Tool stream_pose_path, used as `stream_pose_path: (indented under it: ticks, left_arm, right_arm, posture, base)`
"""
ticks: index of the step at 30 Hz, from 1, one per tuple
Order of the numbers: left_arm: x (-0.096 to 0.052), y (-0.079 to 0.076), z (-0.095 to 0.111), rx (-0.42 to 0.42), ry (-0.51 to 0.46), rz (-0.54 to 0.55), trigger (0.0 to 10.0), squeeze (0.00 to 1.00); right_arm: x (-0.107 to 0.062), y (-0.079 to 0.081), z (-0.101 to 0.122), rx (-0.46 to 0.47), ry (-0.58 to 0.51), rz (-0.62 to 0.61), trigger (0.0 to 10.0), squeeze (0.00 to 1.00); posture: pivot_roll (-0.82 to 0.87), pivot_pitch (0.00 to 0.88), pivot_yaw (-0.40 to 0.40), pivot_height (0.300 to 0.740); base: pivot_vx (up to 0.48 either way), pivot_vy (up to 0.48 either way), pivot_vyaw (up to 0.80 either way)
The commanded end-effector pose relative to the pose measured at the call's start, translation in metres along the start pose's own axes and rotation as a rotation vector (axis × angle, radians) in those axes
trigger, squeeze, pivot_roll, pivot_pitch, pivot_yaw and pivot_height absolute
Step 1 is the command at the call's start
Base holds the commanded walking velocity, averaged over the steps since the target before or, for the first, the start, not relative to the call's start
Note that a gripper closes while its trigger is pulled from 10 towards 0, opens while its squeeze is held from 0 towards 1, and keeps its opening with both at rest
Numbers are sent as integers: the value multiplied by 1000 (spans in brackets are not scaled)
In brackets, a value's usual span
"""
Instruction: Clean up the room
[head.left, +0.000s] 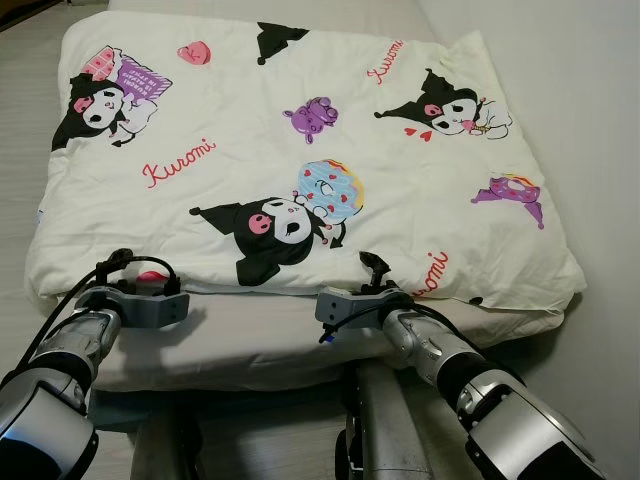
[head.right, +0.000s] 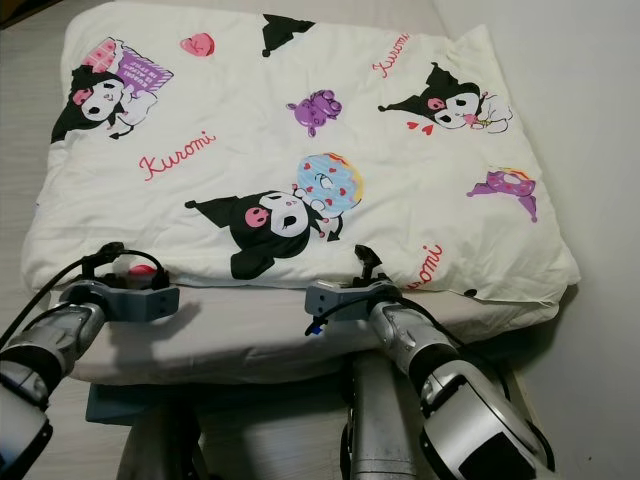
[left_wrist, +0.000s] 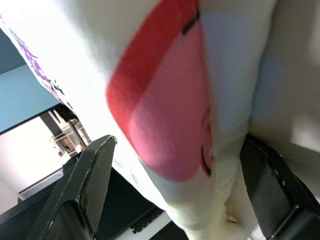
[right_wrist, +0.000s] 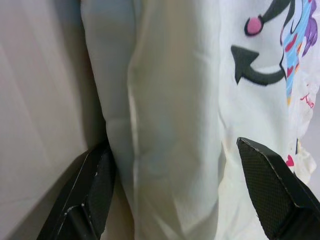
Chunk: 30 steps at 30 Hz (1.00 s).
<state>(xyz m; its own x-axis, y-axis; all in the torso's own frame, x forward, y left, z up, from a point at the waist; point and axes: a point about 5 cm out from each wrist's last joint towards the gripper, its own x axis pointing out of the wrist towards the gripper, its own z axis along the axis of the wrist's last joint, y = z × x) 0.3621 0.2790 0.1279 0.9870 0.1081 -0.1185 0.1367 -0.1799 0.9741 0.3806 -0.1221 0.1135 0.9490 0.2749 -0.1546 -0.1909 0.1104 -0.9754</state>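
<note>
Head views: the quilt (head.left: 310, 150) lies folded and fairly flat on the bed (head.left: 250, 340), so tidying looks well along. Both grippers, left (head.left: 140, 268) and right (head.left: 375, 268), sit at its near edge.
Wrist views: each gripper's fingers (left_wrist: 95, 180) are spread around the quilt's edge, not yet pinching.

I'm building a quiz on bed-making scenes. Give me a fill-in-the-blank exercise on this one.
1. The cream quilt bears the word ____ in red script.
2. Both tools, left tool and right tool, are at the quilt's ____ edge.
3. In each wrist view the quilt's edge lies ____ the two black fingers.

Missing words: Kuromi; near; between
</note>
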Motion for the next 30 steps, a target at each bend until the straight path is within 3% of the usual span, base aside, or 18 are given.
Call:
stream_pose_path:
  ticks: [1, 6, 8, 9, 10, 11, 23, 30]
  left_arm:
    - [-1, -4, -2, 22, 10, -19, 10000, 51]
    - [2, 3, 0, 21, 9, 4, 10000, 39]
    - [2, 4, 1, 14, 10, 2, 4980, 39]
    - [2, 4, 1, 14, 10, 2, 4980, 39]
    - [2, 3, 1, 12, 10, -1, 1843, 31]
    - [2, 2, 1, 6, 11, -9, 0, 35]
    - [-5, -12, -6, 33, 18, -64, 0, 39]
    - [-7, -13, -14, -9, 24, -76, 0, 0]
  right_arm:
    - [-4, 6, -7, -10, 20, 27, 10000, 0]
    - [-3, 3, -10, -19, 23, 22, 10000, 0]
    - [-3, 3, -11, -25, 21, 22, 10000, 0]
    - [-3, 3, -11, -25, 21, 22, 10000, 0]
    - [-4, 3, -11, -28, 20, 24, 10000, 0]
    - [-4, 3, -12, -30, 20, 25, 10000, 0]
    - [-6, 8, -13, -39, 15, 44, 10000, 0]
    - [-4, 7, -6, -4, -16, 54, 10000, 0]
  posture:
    - [-283, 460, -75, 537]
    - [-290, 464, -79, 537]
    - [-297, 461, -85, 537]
    - [-297, 461, -85, 537]
    - [-298, 456, -87, 537]
    - [-296, 453, -91, 537]
    - [-275, 457, -96, 537]
    - [-211, 462, -93, 537]
  base:
    - [0, 0, 0]
    - [0, 0, 0]
    - [0, 0, 0]
    - [0, 0, 0]
    - [0, 0, 0]
    - [0, 0, 0]
    - [0, 0, 0]
    - [0, 0, 0]
